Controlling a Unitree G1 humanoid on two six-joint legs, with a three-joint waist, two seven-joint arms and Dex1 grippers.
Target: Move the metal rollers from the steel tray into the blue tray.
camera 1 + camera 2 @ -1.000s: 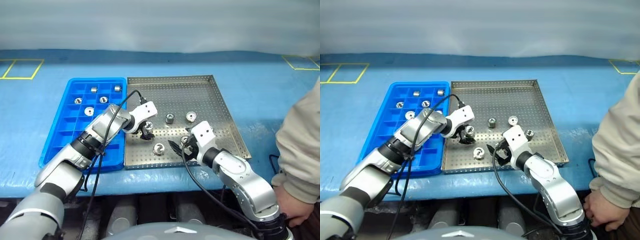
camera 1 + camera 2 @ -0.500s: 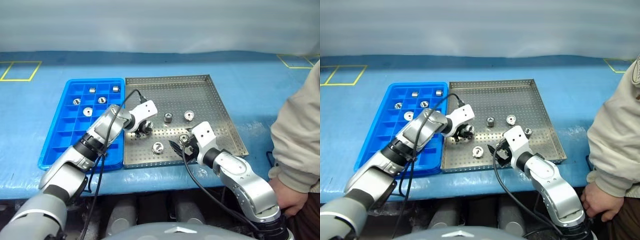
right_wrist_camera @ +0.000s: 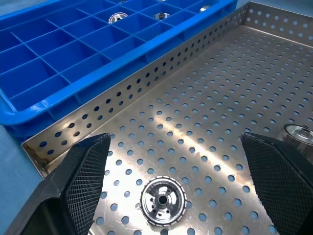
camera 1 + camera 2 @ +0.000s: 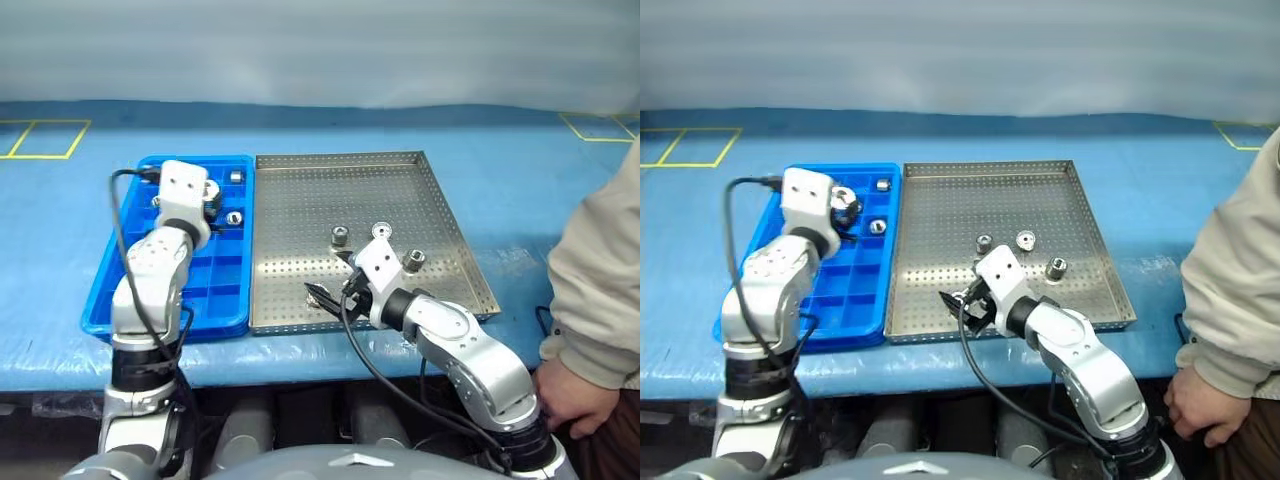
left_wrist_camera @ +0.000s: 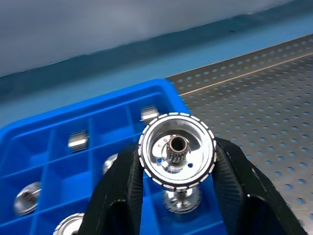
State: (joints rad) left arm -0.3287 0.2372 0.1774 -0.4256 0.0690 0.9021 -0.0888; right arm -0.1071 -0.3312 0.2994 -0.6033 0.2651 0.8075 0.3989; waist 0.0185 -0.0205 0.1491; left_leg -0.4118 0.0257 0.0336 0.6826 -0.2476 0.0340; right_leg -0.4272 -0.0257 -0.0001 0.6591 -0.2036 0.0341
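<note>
Over the blue tray (image 4: 100, 300) at left, the left end effector (image 5: 177, 161) clamps one roller (image 5: 177, 149). Rightward, the steel tray (image 4: 300, 195) carries remaining metal rollers (image 4: 339, 236); the right end effector (image 3: 176, 196) gapes wide around one (image 3: 163, 201).

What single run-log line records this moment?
left gripper: shut on roller, over blue tray | right gripper: open, above roller in steel tray
</note>
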